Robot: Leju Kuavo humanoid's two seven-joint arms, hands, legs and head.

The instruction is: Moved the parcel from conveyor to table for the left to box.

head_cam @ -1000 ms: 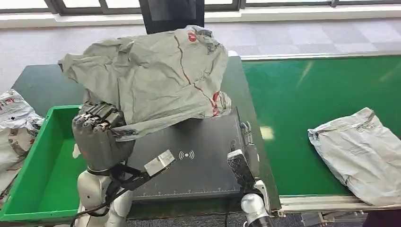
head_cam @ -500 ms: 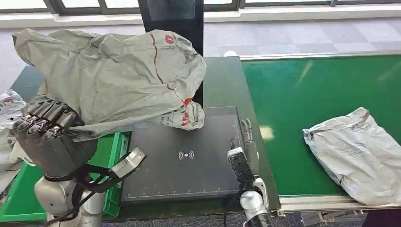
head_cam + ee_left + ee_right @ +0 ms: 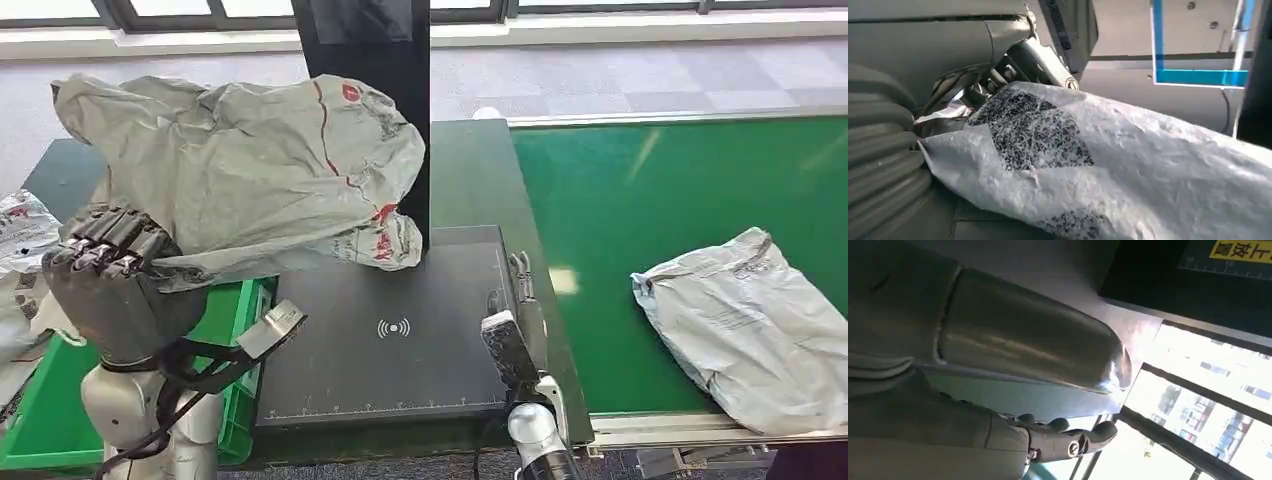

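Our left hand [image 3: 115, 290] had its fingers clamped on the lower edge of the big grey parcel [image 3: 250, 175], holding it up in the air. Most of the bag hung over the left side of the dark table [image 3: 470, 190], with one corner drooping just above the black scanner pad [image 3: 395, 335]. From the left wrist camera we could see the crinkled parcel [image 3: 1128, 165] pinched right up against the hand [image 3: 888, 150]. Below and beside that hand sat the green bin [image 3: 225, 310], and a couple more grey bags [image 3: 20, 250] lay just past it at the left edge.

Our right hand [image 3: 520, 310] rested at the right edge of the pad with fingers stretched out fairly straight and nothing in them. The right wrist shot was dark and awkward, but the fingers [image 3: 1068, 437] looked loosely extended there too, as far as we could tell.

Out on the green conveyor [image 3: 650, 200] another grey parcel [image 3: 750, 325] lay flat near its front edge, well apart from both hands.
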